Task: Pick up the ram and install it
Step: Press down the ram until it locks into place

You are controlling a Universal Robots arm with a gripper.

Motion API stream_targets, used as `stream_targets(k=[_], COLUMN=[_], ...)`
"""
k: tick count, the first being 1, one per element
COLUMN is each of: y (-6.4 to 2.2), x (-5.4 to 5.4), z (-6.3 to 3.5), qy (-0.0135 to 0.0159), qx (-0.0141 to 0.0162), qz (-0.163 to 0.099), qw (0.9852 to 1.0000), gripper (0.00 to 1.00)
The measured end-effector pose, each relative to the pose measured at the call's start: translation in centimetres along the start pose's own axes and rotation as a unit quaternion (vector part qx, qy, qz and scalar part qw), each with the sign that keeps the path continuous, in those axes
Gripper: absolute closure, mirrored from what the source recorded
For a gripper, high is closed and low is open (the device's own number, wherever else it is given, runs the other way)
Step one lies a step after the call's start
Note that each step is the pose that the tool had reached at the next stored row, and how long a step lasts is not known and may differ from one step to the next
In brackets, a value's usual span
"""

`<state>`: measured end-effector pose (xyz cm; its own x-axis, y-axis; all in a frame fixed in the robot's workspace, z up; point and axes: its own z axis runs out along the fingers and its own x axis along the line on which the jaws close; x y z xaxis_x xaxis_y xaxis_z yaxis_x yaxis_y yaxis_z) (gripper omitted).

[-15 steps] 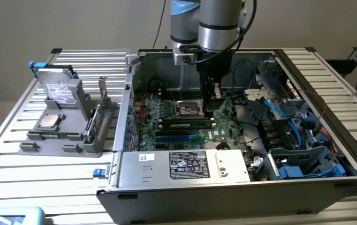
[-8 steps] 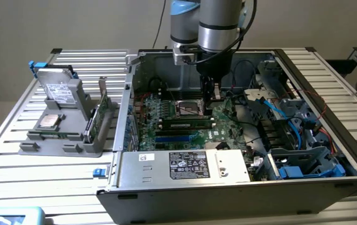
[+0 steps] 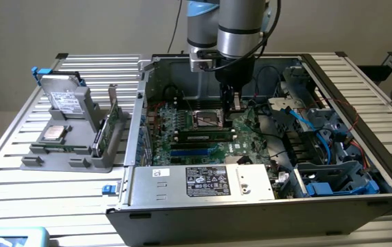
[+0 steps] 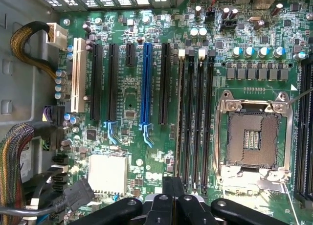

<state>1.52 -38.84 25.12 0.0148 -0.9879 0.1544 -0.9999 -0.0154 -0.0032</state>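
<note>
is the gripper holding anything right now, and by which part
No, nothing. The gripper is shut over the motherboard, by the memory slots, with nothing between its fingers.

Single grey-and-blue robot arm (image 3: 237, 25) reaching straight down from above, wrist vertical, black gripper (image 3: 234, 100) lowered deep and pointing downward, fingers (image 4: 173, 205) drawn fully together, dark finger linkages folded inward beside them

Pincer (image 3: 235, 105) above motherboard (image 3: 203, 128) inside case (image 3: 251, 206), rack (image 3: 72, 149) beside.
</note>
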Motion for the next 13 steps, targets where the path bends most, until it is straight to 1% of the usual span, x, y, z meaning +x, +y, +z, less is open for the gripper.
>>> stream_targets(k=[4,5,6,8,10,11,13], y=[0.09,0.21,0.40,0.73,0.77,0.77,0.79], x=[-0.04,-0.06,-0.08,-0.12,-0.13,-0.14,-0.18], z=[0.26,0.36,0.46,0.66,0.79,0.88,1.04], qy=[0.0001,0.0000,0.0000,-0.0003,-0.0021,-0.0038,-0.0078], qx=[-0.0022,-0.0019,-0.0008,0.0028,0.0057,0.0064,0.0066], qz=[0.017,0.018,0.018,0.018,0.019,0.019,0.019], qw=[0.9999,0.9998,0.9998,0.9998,0.9998,0.9998,0.9998], gripper=[0.89,0.89,0.89,0.89,0.89,0.89,0.89])
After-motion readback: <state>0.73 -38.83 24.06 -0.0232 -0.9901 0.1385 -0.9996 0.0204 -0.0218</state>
